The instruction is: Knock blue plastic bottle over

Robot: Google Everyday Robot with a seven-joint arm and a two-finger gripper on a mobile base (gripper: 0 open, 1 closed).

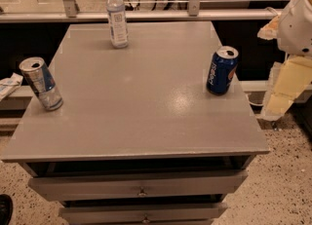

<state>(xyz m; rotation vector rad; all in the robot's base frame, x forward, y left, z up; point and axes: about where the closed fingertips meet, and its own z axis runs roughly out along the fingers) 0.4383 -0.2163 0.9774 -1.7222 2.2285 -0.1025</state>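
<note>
The blue plastic bottle [117, 17] stands upright near the far edge of the grey cabinet top [141, 107], left of centre. It is clear, with a white cap and a pale blue-white label. My gripper [276, 106] hangs off the right side of the cabinet, beyond its right edge, pointing down. It is far from the bottle and touches nothing.
A dark blue Pepsi can [222, 70] stands near the right edge. A silver-blue slim can [41, 84] stands at the left edge. Drawers [141, 186] sit below the top. A metal rail [146, 15] runs behind. A dark shoe [5, 209] is at bottom left.
</note>
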